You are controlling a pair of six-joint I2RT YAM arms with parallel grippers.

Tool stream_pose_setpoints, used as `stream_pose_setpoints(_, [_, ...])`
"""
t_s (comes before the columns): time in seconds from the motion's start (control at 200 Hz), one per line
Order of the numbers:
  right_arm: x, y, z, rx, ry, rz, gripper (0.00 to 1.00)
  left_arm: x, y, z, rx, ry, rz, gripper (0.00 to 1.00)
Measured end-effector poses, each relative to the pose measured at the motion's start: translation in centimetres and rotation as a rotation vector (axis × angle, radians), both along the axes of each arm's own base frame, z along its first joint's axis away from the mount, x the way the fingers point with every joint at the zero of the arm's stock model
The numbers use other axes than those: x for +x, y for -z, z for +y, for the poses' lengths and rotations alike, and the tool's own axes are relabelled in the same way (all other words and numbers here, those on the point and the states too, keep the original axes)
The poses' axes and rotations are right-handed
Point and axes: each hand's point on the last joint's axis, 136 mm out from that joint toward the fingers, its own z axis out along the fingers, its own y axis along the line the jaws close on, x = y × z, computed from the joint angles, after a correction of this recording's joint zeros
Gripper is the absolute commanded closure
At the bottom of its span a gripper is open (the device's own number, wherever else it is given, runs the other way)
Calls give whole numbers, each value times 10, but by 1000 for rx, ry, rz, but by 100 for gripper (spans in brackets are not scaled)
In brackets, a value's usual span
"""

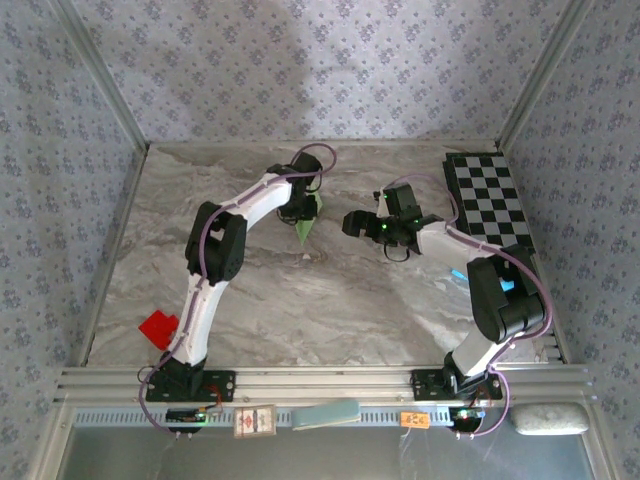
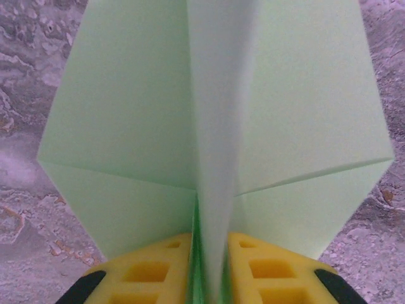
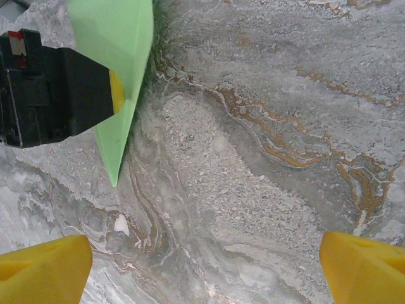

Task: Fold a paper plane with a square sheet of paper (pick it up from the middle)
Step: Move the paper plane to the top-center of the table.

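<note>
Table (image 1: 300, 300) front open, paper plane (image 1: 306, 230) mid-table, chessboard (image 1: 490, 200) far right

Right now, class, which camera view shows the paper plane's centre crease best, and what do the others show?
The left wrist view: the paper plane is close up, centre crease and both wing folds plain. The top external view gives a small green dart; the right wrist view, one pointed end.

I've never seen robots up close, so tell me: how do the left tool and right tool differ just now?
The left tool is letting go of the paper plane at its centre fold; the right tool holds nothing. The left tool's fingers are nearly together; the right tool's stand wide apart. Both have yellow fingers.
</note>
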Motion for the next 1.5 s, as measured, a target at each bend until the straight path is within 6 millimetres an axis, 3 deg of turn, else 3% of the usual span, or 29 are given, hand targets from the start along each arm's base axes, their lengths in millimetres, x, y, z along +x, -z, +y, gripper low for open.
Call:
stream_pose_setpoints(0.115, [-1,0,1,0,-3,0,4,3,7,0,18,-5,2,76])
stream_pose_setpoints(0.855, [-1,3,2,-3,-5,11,3,6,8,-8,82,-39,-40,57])
stream_pose_setpoints(1.179, [2,2,3,-1,-5,7,3,12,7,-14,114,-36,-51,64])
stream_pose_setpoints(1.504, [4,-1,4,1,-5,2,3,17,6,-17,118,-25,-55,63])
